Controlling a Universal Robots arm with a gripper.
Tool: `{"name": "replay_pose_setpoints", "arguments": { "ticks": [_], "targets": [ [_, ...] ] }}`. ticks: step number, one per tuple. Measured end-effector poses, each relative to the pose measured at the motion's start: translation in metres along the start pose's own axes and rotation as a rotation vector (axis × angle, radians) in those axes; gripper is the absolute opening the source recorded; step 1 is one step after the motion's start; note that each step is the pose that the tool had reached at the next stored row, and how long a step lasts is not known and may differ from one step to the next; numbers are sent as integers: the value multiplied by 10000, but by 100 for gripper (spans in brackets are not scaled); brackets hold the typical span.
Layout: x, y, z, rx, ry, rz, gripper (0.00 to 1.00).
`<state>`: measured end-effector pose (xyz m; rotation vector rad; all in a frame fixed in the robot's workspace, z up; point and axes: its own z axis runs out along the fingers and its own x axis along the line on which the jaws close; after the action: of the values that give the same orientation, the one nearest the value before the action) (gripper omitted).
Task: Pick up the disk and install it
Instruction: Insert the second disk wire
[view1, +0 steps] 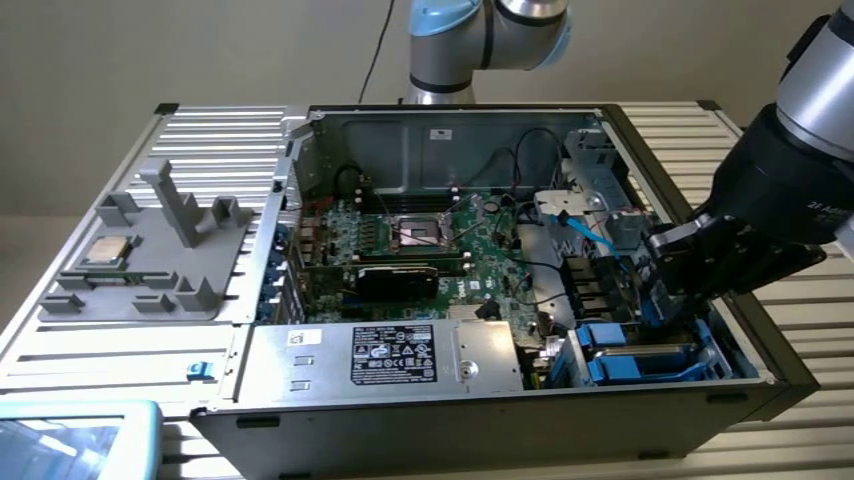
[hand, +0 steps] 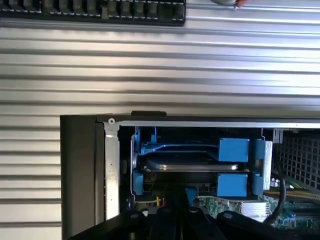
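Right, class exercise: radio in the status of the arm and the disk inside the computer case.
Tool low at the drive bay, exterior view's right side of the case. Disk sits in the bay between blue carrier brackets. Blue cable runs nearby, apart from the tool.

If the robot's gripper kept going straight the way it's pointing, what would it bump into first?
Probably the disk in its blue bracket, sitting in the drive bay at the corner of the computer case. The gripper points down into that bay, though depth is hard to judge.

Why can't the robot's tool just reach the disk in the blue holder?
It probably can. The tool hangs just above the open case, and the disk in its blue bracket has nothing covering it.
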<state>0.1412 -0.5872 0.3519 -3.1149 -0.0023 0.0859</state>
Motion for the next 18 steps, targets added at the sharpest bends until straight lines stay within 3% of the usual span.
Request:
{"name": "replay_pose_setpoints", "arguments": {
  "ticks": [10,13,18],
  "targets": [
    [-92,-27,-395,-6,-1,-1,11],
    [-122,-63,-444,-24,-1,0,11],
    [-142,-171,-443,-50,-1,0,11]
  ]
}}
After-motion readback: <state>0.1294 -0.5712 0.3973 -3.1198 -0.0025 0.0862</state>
